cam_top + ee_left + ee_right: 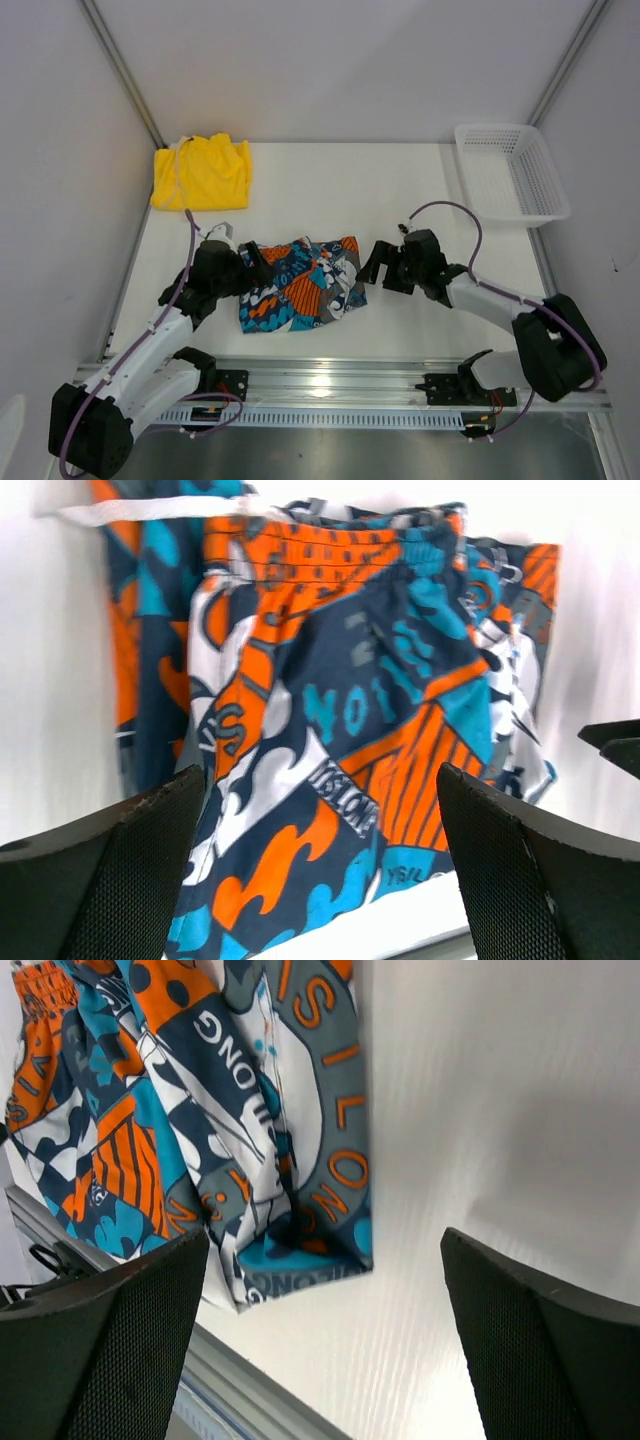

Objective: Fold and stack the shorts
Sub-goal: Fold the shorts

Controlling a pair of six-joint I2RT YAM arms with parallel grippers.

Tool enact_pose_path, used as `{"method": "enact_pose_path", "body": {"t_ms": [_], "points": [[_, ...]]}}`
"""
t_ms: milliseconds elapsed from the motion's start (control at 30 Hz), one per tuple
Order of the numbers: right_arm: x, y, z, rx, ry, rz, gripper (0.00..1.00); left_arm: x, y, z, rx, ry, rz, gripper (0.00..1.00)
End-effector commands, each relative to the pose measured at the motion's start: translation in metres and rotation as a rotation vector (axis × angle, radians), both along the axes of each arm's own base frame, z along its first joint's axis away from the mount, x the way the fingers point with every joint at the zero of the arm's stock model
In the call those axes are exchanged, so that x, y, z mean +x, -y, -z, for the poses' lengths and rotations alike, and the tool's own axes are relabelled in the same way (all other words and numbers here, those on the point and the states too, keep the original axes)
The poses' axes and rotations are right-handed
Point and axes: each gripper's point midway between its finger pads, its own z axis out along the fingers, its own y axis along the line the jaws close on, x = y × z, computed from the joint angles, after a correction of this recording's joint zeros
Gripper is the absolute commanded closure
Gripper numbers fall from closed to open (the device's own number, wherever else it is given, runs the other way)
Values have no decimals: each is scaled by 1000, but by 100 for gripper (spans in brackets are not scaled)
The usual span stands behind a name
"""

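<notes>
Lying folded at lower centre of the top view: printed shorts point(302, 285), teal, orange, black and white, flat on the white worktop point(340, 190). Yellow shorts point(201, 172): folded, upper left of the worktop, well apart from the printed pair. Left tool point(255, 266): fingers spread wide, gripping nothing, over the printed pair's left edge; arm angled up from lower left. Right tool point(372, 262): fingers spread, holding nothing, just beside the pair's right edge; arm reaching in from lower right. White mesh basket point(490, 128): upper right.
</notes>
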Motion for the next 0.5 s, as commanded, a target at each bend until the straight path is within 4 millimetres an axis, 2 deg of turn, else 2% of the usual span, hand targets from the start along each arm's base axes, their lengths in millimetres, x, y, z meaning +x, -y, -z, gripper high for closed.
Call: {"method": "enact_pose_path", "body": {"t_ms": [0, 33, 67, 133, 167, 233, 267, 333, 367, 433, 467], "points": [[2, -17, -3, 2, 7, -191, 0, 7, -19, -6, 40, 13, -71, 1], [6, -20, 0, 5, 11, -209, 1, 8, -23, -5, 47, 15, -92, 1], [7, -21, 12, -1, -24, -216, 0, 8, -30, -2, 46, 7, -125, 1], [15, -30, 13, 44, -14, -247, 1, 8, -36, 4, 46, 3, -149, 1], [15, -31, 25, 43, -49, -254, 0, 6, -41, 12, 47, -12, -170, 1], [16, -39, 27, 76, -52, -284, 0, 8, -45, 16, 42, -6, -190, 1], [13, -42, 35, 79, -72, -293, 1, 3, -47, 27, 41, -27, -189, 1], [9, -53, 34, 101, -65, -338, 0, 5, -49, 33, 25, -16, -190, 1], [7, -57, 33, 111, -63, -351, 1, -2, -44, 43, -15, -37, -155, 1], [6, -65, 30, 143, -52, -374, 1, 3, -39, 39, -62, 1, -141, 1], [2, -69, 30, 158, -60, -396, 0, 0, -35, 44, -88, -5, -122, 1]]}}
